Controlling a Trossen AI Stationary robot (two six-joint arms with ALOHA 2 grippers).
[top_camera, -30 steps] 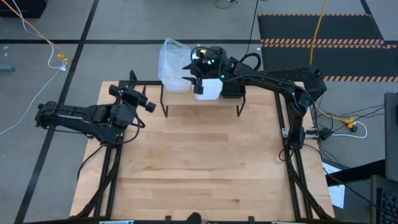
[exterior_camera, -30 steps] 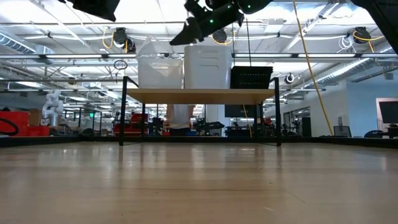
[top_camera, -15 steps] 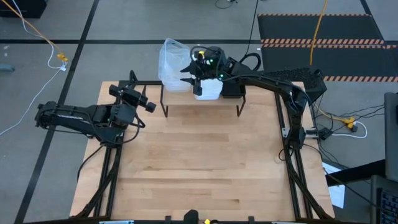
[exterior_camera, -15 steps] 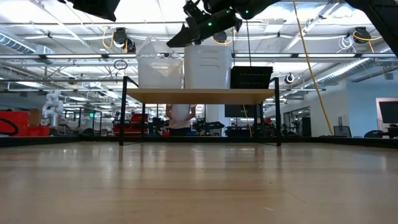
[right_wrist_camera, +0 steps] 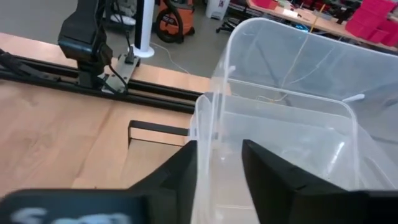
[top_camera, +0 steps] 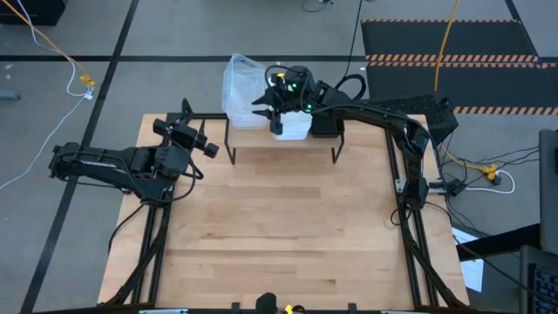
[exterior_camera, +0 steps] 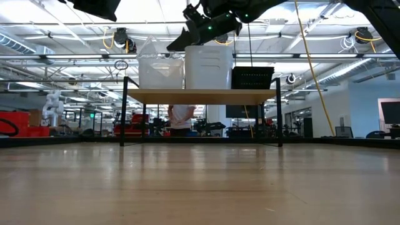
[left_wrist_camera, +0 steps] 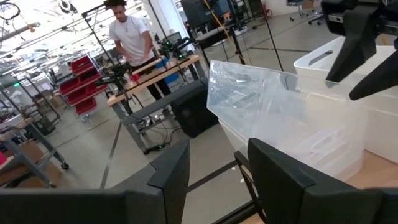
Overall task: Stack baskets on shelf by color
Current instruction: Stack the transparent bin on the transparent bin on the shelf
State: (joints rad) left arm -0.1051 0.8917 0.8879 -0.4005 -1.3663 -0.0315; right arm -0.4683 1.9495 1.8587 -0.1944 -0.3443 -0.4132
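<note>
On the shelf (exterior_camera: 200, 95) at the table's far edge stand three stacks: clear baskets (top_camera: 240, 87) on the left, white baskets (top_camera: 295, 125) in the middle, black baskets (exterior_camera: 252, 77) on the right. My right gripper (top_camera: 261, 106) hovers open above the seam between the clear and white stacks. In the right wrist view its fingers (right_wrist_camera: 219, 146) stand on either side of the upper clear basket's wall (right_wrist_camera: 214, 118); I see no touch. My left gripper (top_camera: 209, 146) waits open over the table's left part, facing the clear stack (left_wrist_camera: 280, 118).
Bare wooden table (top_camera: 279, 227) spreads in front of the shelf. Black frame rails (top_camera: 153, 235) run along both table sides. A person (left_wrist_camera: 134, 37) in a white shirt stands in the room beyond the table, also showing under the shelf (exterior_camera: 181, 119).
My right gripper has barely moved, staying over the seam between the clear and white stacks, but has closed a little. The baskets have not moved.
</note>
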